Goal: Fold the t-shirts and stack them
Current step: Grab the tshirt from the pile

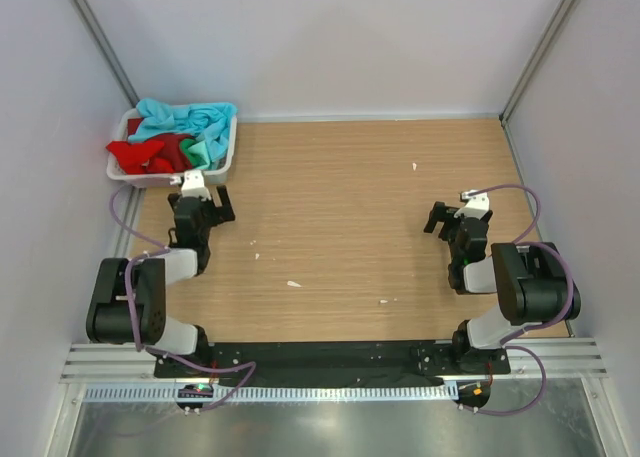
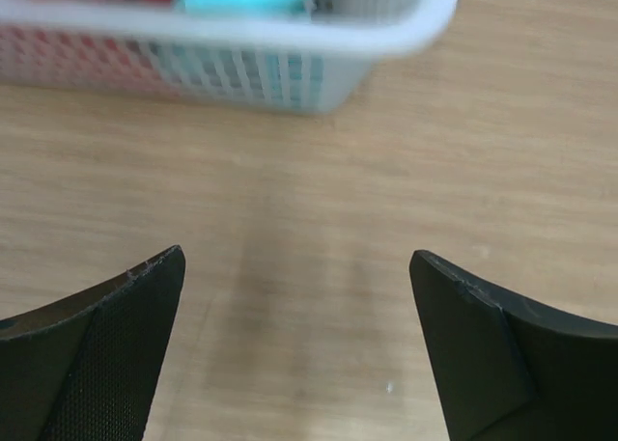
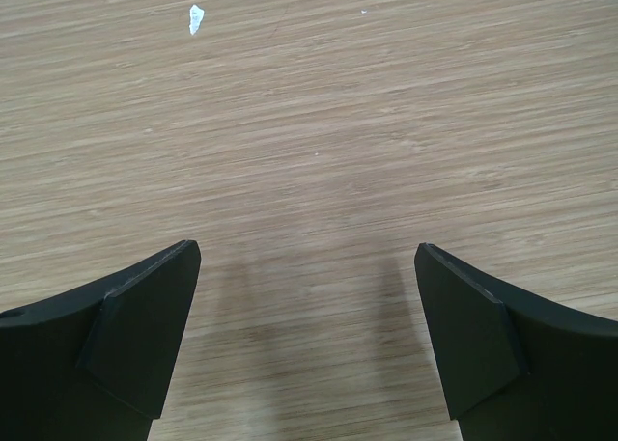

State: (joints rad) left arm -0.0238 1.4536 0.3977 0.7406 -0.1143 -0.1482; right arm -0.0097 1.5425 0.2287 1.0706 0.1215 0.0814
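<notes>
Fingers spread wide and empty on both: left hand [image 2: 294, 267] hovers over the table [image 1: 340, 217] just on the near side of the basket [image 1: 229, 159], right hand [image 3: 309, 258] well to the basket's right. The t-shirts [image 1: 178, 137], blue, red and green, lie bunched inside the basket.

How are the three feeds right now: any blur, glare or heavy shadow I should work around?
Top external: even light, sharp, the t-shirts read clearly. Left wrist: the basket is out of focus; soft shadows ahead of the left fingers. Right wrist: table grain crisp, white scrap sharp, faint shadows, no glare.
</notes>
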